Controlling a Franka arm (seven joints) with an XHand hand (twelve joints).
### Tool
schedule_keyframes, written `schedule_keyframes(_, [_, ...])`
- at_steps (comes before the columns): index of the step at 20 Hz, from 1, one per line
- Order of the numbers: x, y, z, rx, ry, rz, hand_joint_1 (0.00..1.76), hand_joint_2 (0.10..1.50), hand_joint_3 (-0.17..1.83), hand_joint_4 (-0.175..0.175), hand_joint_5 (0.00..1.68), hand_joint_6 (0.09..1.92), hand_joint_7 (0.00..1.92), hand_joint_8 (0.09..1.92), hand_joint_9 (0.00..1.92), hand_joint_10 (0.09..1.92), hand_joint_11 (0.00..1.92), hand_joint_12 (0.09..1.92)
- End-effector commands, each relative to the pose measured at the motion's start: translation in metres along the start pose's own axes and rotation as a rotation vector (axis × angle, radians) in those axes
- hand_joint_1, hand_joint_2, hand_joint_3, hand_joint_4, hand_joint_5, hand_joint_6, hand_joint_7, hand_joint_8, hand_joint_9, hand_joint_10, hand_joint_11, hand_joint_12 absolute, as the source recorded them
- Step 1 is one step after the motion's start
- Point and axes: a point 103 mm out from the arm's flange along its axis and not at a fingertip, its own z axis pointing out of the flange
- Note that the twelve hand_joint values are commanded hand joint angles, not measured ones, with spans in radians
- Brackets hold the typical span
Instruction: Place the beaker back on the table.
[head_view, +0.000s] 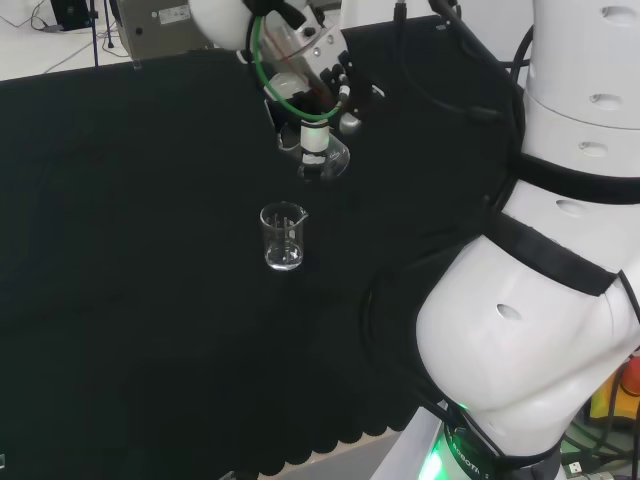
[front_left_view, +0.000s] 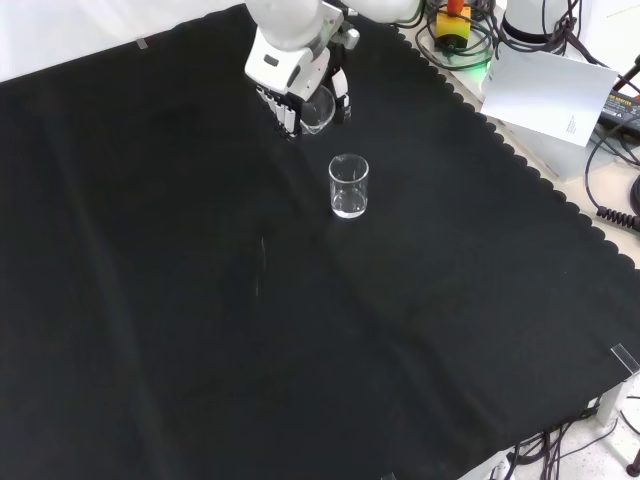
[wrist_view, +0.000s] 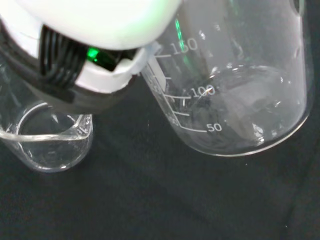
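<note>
Held beaker (head_view: 325, 158), clear glass, upper centre of the head view: clamped in the curled fingers (front_left_view: 285, 110) of the hand (head_view: 310, 85), tilted above the desk (head_view: 140, 250), awaiting set-down near a second, upright beaker (head_view: 282, 236).

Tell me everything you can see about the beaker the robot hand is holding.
The held beaker is clear glass with white graduation marks up its side and looks empty. It is tilted, its base raised above the black cloth. The robot hand is curled round it. A smaller beaker stands upright nearby, apart.
</note>
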Motion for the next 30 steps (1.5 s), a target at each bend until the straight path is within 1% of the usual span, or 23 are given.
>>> schedule_keyframes(1, [-0.016, 0.002, 0.01, -0.049, 0.066, -0.005, 1.33, 0.58, 0.65, -0.175, 1.53, 0.12, 1.62, 0.09, 1.85, 0.09, 1.58, 0.47])
schedule_keyframes(3, [-0.019, 0.006, 0.013, -0.075, 0.085, -0.012, 1.33, 0.58, 0.65, -0.175, 1.53, 0.12, 1.62, 0.09, 1.85, 0.09, 1.58, 0.47])
schedule_keyframes(5, [-0.02, 0.013, 0.018, -0.106, 0.134, -0.036, 1.33, 0.59, 0.65, -0.175, 1.53, 0.12, 1.62, 0.09, 1.85, 0.09, 1.58, 0.47])
schedule_keyframes(7, [-0.019, 0.022, 0.022, -0.146, 0.162, -0.055, 1.33, 0.59, 0.65, -0.175, 1.53, 0.12, 1.62, 0.09, 1.85, 0.09, 1.58, 0.47])
schedule_keyframes(10, [-0.017, 0.037, 0.027, -0.2, 0.186, -0.075, 1.33, 0.59, 0.65, -0.175, 1.53, 0.12, 1.62, 0.09, 1.85, 0.09, 1.59, 0.47])
schedule_keyframes(15, [-0.012, 0.065, 0.033, -0.257, 0.217, -0.116, 1.33, 0.59, 0.65, -0.175, 1.53, 0.12, 1.62, 0.09, 1.84, 0.09, 1.59, 0.47])
schedule_keyframes(20, [-0.014, 0.092, 0.037, -0.277, 0.253, -0.137, 1.33, 0.59, 0.64, -0.175, 1.53, 0.12, 1.62, 0.09, 1.84, 0.09, 1.59, 0.47])
schedule_keyframes(22, [-0.017, 0.101, 0.038, -0.283, 0.287, -0.149, 1.33, 0.59, 0.64, -0.175, 1.53, 0.12, 1.62, 0.09, 1.84, 0.09, 1.59, 0.47])
schedule_keyframes(25, [-0.023, 0.113, 0.041, -0.309, 0.313, -0.153, 1.33, 0.59, 0.64, -0.175, 1.53, 0.12, 1.62, 0.09, 1.84, 0.09, 1.59, 0.47])
schedule_keyframes(27, [-0.028, 0.12, 0.044, -0.334, 0.359, -0.161, 1.33, 0.6, 0.64, -0.175, 1.53, 0.12, 1.62, 0.09, 1.83, 0.09, 1.59, 0.47])
schedule_keyframes(30, [-0.033, 0.128, 0.051, -0.358, 0.406, -0.17, 1.33, 0.6, 0.63, -0.175, 1.53, 0.12, 1.62, 0.09, 1.82, 0.09, 1.59, 0.47])
